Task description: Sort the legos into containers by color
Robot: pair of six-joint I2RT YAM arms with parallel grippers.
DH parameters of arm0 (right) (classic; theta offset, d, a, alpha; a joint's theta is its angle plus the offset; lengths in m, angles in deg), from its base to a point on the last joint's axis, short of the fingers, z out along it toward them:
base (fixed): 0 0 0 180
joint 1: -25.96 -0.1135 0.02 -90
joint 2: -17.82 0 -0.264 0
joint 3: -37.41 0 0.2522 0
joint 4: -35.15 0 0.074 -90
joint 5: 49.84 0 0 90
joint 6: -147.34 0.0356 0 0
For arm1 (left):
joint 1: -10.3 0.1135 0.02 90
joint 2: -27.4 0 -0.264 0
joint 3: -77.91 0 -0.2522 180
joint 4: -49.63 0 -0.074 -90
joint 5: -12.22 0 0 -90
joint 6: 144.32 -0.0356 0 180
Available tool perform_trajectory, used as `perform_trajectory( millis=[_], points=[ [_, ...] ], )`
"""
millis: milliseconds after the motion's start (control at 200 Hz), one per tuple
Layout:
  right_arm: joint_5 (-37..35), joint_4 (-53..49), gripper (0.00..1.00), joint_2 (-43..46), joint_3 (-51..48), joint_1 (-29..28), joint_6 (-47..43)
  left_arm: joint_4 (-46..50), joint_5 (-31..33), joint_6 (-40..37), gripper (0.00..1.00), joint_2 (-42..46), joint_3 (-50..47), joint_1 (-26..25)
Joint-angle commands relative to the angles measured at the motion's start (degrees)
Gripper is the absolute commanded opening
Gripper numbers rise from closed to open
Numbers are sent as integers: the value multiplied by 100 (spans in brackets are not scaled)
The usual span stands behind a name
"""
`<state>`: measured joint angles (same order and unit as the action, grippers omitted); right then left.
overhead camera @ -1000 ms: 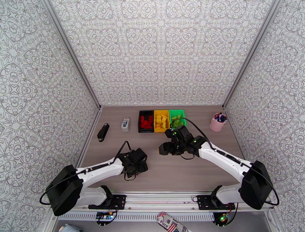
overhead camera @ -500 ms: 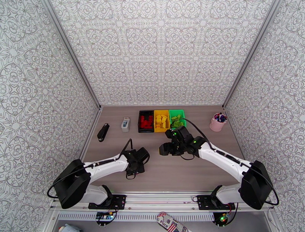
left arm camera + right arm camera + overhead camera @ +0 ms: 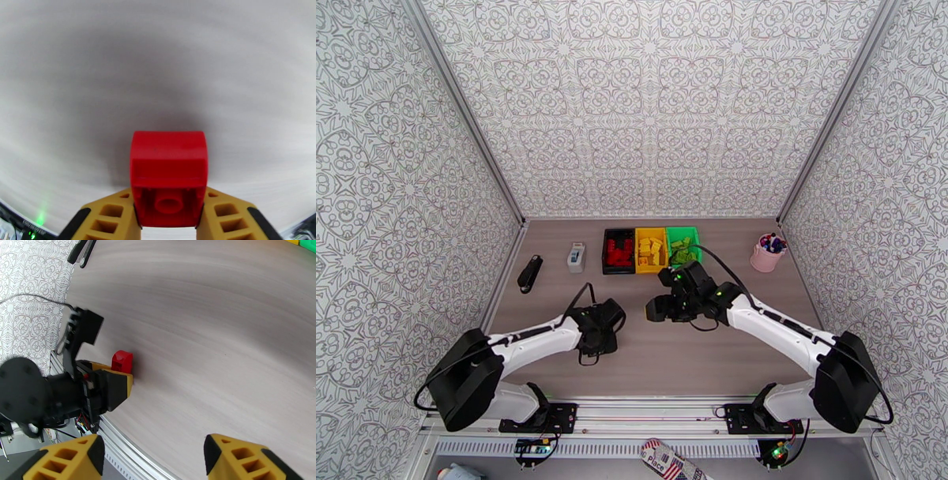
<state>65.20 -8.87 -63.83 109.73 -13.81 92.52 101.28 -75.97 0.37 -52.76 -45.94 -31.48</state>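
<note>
With our left gripper [image 3: 168,211] clenched on the red lego brick [image 3: 168,165] low over the table [image 3: 671,355] and our right gripper [image 3: 152,457] slack, we lift straight up before swinging toward the black bin [image 3: 605,251].

A grey-brown wood-grain table [image 3: 671,363] fills the lower middle of the overhead view. White panels with a grey ornamental pattern [image 3: 648,103] wall it in on three sides. At the middle right stands a pink cup [image 3: 767,257] holding pens. Left of centre sits a small white-and-blue box [image 3: 576,256]. Further left lies a slim black object [image 3: 529,273], set at an angle. At the bottom edge is a printed packet [image 3: 671,462] with stars and stripes.
</note>
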Motion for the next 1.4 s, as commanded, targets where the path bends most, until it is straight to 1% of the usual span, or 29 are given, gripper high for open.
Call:
perform_trajectory(
  millis=[0,95,205,295,305,395,445,460,500,555,585,620,670,725,780,880,965,980,1061,1196,1251,1311,1366,1396],
  points=[
    [220,189,70,-268,358,-46,68,-639,-628,-443,33,183,379,501],
    [321,196,70,-520,716,-27,68,-883,-1063,-746,33,72,728,1080],
    [399,122,69,-787,1157,67,46,-719,-1425,-1260,34,-419,1652,1659],
    [464,37,69,-931,1470,212,26,-469,-1568,-1659,36,-1081,2697,2023],
    [466,29,69,-936,1481,231,25,-436,-1696,-1696,37,-1147,2801,2070],
    [499,-115,69,-1026,1735,397,-36,-192,-1939,-1977,38,-2023,4025,2356],
    [502,-197,69,-1037,1811,485,-76,20,-2006,-2127,41,-2539,4746,2463],
    [502,-214,69,-1040,1822,507,-83,107,-2016,-2151,42,-2711,4914,2495],
    [497,-272,69,-1017,1844,572,-106,311,-2035,-2212,51,-3133,5523,2574],
    [489,-322,69,-962,1811,690,-125,497,-2095,-2280,73,-3614,6151,2662],
    [493,-348,69,-917,1776,742,-134,559,-2117,-2325,82,-3804,6420,2683],
    [483,-370,69,-860,1711,783,-150,632,-2101,-2377,87,-3957,6661,2685],
    [458,-414,69,-755,1608,841,-188,678,-2080,-2430,92,-4027,6846,2667],
    [394,-477,69,-629,1471,888,-252,623,-2052,-2462,95,-3902,6807,2617],
    [326,-539,69,-513,1350,944,-304,450,-1971,-2488,98,-3647,6543,2549],
    [244,-571,70,-260,1065,1117,-390,2,-1822,-2578,99,-2870,5735,2419],
    [2,-747,70,-20,996,1257,-537,-303,-1633,-2719,99,-2092,5044,2316],
    [-51,-785,70,28,996,1284,-559,-352,-1466,-2738,99,-1948,4918,2305],
    [-422,-1037,72,294,1060,1402,-712,-636,-1180,-2822,99,-1180,4304,2261],
    [-1350,-1386,74,864,1226,1623,-837,-893,-730,-2942,99,13,3597,2306],
    [-1888,-1445,75,1116,1284,1681,-839,-1132,-600,-3001,99,468,3288,2331],
    [-2666,-1389,76,1407,1270,1713,-741,-1502,-469,-3117,99,965,2897,2356],
    [-3221,-1160,78,1683,1174,1709,-732,-1838,-356,-3405,99,1395,2526,2343],
    [-3471,-1027,83,1843,1088,1712,-765,-2104,-272,-3573,99,1637,2227,2316]
  ],
)
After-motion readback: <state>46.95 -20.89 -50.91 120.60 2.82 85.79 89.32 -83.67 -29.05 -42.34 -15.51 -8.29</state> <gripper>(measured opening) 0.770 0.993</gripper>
